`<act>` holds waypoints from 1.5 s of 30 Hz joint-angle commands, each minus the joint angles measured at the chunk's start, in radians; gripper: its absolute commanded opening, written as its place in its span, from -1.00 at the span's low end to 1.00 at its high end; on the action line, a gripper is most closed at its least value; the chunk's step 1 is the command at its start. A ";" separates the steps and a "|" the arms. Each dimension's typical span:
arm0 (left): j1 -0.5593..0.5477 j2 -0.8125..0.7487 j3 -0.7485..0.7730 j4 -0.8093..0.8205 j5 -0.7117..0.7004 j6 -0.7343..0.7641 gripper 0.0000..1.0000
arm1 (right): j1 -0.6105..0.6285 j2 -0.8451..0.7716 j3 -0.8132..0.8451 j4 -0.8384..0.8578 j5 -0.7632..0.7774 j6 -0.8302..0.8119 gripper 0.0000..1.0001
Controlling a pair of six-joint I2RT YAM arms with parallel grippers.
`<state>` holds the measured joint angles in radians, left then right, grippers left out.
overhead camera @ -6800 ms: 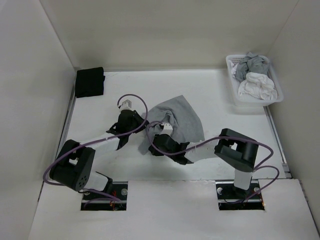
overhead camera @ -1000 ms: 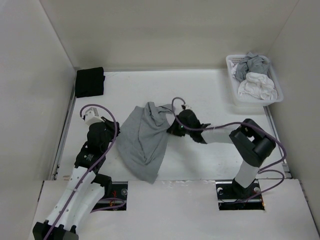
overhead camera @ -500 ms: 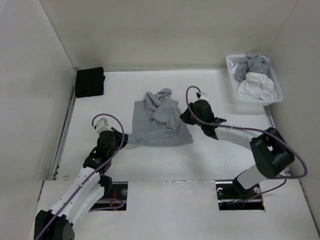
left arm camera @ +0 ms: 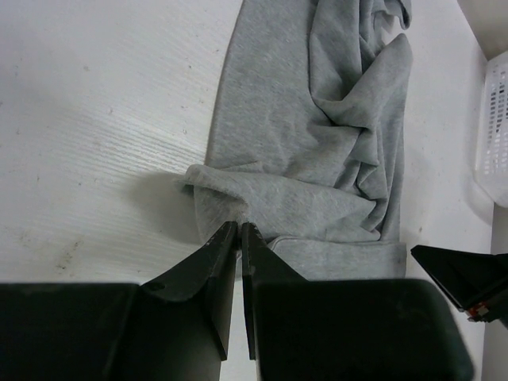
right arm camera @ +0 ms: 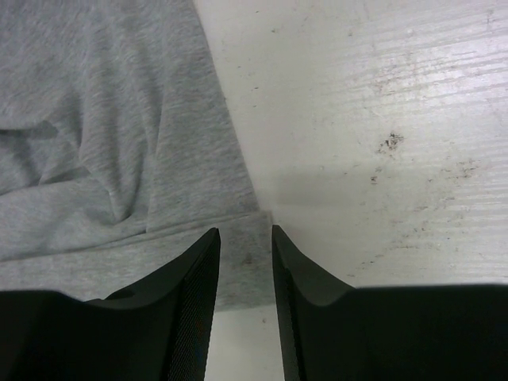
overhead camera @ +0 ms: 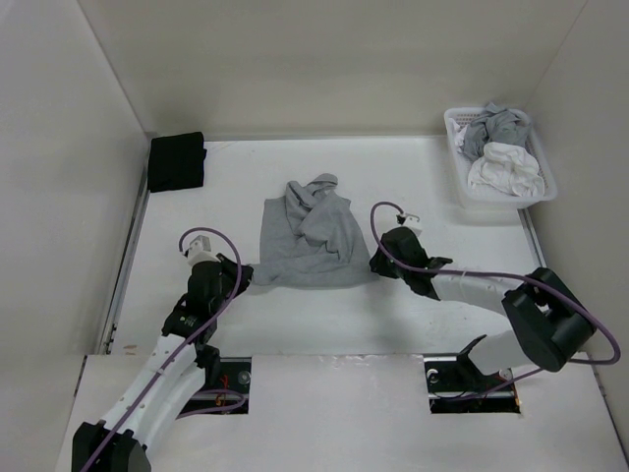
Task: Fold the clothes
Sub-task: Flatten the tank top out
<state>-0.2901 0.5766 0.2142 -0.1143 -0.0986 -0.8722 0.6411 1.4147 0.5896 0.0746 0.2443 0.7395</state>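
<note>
From above I get the whole layout. The plain light grey short-sleeved knit T-shirt (overhead camera: 310,246) lies rumpled but roughly squared on the white table top (overhead camera: 432,187). A white slotted plastic basket (overhead camera: 459,175) stands behind the T-shirt to its right, holding a grey garment (overhead camera: 491,126) and a white garment (overhead camera: 506,167). A folded black cloth bundle (overhead camera: 177,160) sits behind the T-shirt to its left, and neither wrist camera takes it in. The high view cannot show my fingertips, so the wrist cameras supply those. My left gripper (left arm camera: 240,226) is at the T-shirt's near left corner. Its jaws are drawn almost together with only a sliver between them, pinching a puckered fold of the hem. My right gripper (right arm camera: 246,232) is at the T-shirt's near right corner with its jaws parted. The hem's corner lies flat in the gap, not squeezed, so that gripper has hold of nothing. The left wrist camera looks across the T-shirt and catches one of the right gripper's black fingers (left arm camera: 452,274) beside that far corner, plus a strip of the basket's wall. The right wrist camera alone shows dark scuff marks (right arm camera: 389,143) on the table just right of the T-shirt.
</note>
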 commanded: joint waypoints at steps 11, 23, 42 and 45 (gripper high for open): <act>0.009 -0.015 -0.013 0.059 0.033 -0.005 -0.87 | 0.004 0.079 0.070 -0.009 0.007 -0.009 -0.70; 0.027 -0.011 -0.032 0.071 0.043 -0.010 -0.87 | 0.298 -0.376 -0.140 -0.102 0.211 0.035 -0.85; 0.078 -0.075 -0.084 0.061 0.089 -0.044 -0.85 | 0.421 -0.516 -0.126 -0.389 0.248 0.306 -0.47; 0.070 -0.060 -0.073 0.077 0.089 -0.042 -0.85 | 0.317 -0.407 -0.064 -0.265 0.216 0.145 -0.78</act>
<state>-0.2199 0.5087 0.1368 -0.0856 -0.0246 -0.9085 1.0222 0.9466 0.4370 -0.3382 0.4576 1.0164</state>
